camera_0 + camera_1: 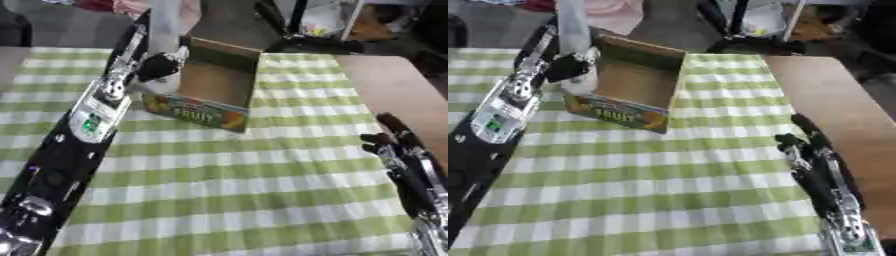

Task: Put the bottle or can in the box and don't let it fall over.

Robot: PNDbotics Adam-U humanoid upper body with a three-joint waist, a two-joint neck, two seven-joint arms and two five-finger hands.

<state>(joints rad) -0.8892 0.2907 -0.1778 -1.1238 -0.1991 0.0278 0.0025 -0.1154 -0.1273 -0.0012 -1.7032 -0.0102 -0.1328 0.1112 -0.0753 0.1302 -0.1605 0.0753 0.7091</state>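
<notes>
A tall pale bottle [164, 30] is held upright in the air at the left end of an open cardboard box [219, 82], which has fruit print on its front wall. My left hand [157, 66] is shut round the bottle's lower part, with the arm running up from the lower left corner. The bottle's base is above the box's left wall, and I cannot tell whether it is over the inside or just outside. My right hand [802, 145] is held open at the lower right, fingers pointing up, well away from the box.
A green and white checked cloth [245, 175] covers the table. A bare brown tabletop [842, 100] shows to the right of the cloth. Black stand legs [302, 42] and clutter lie beyond the far edge.
</notes>
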